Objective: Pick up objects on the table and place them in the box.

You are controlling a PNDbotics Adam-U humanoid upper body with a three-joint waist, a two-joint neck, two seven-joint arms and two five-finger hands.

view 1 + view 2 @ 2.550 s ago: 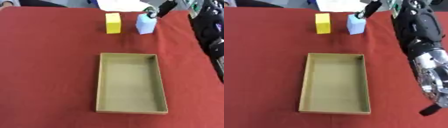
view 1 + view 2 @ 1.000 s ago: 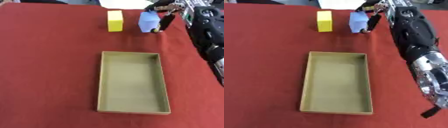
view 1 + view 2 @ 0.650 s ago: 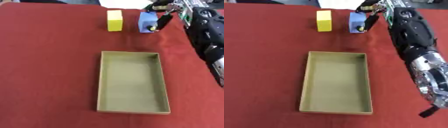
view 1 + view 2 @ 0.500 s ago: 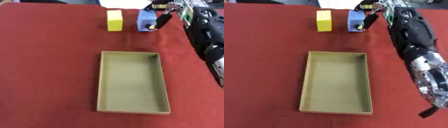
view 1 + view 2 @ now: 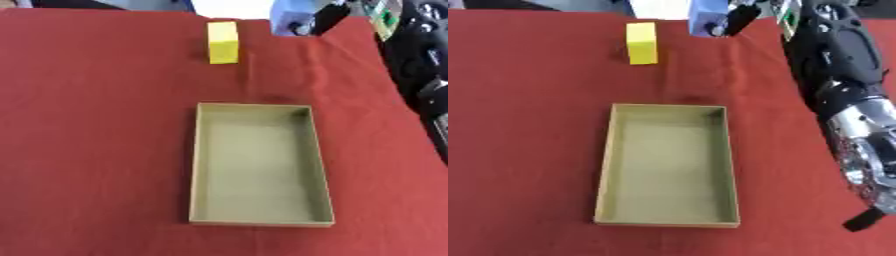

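The right hand [image 5: 737, 17] grips the pale blue block [image 5: 706, 17] lifted at the table's far edge, while the right eye view shows more of the outstretched arm.

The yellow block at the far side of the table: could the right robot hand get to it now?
Probably not at once. The right robot hand is curled round the blue object, so it is occupied. The yellow block stands free on the red cloth, with nothing between them; after releasing, the way looks open.
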